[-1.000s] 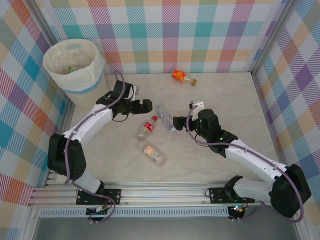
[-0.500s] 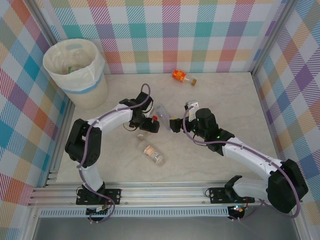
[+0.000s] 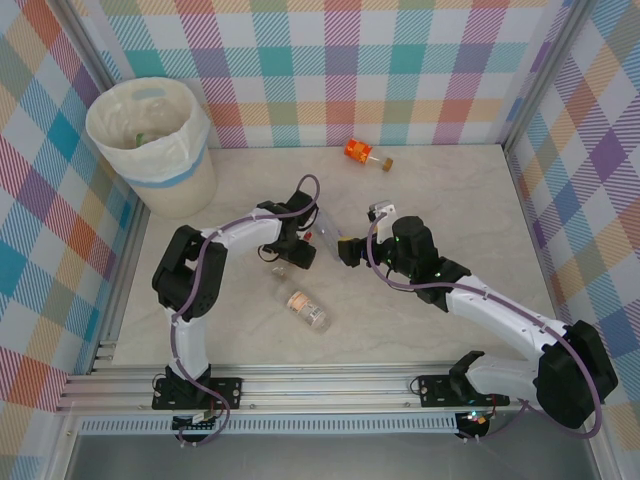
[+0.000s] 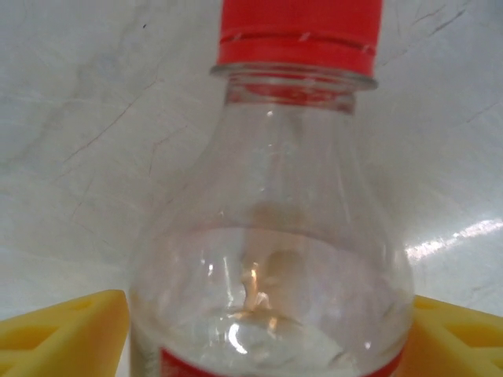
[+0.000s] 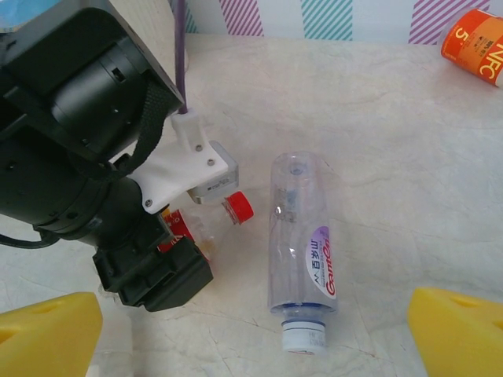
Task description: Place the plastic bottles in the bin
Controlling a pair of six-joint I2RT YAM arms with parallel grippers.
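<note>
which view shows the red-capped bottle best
Left wrist: the red-capped bottle sits close up, with cap, clear shoulder and red label edge between the yellow fingers. The right wrist view shows its cap and some label, half hidden behind the left arm; the top view gives barely a glimpse.

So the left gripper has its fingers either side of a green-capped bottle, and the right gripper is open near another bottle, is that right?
Not quite: the cap is red, not green, as the left wrist view shows. The left gripper does have its fingers either side of that bottle, and the right gripper is open near another bottle.
</note>
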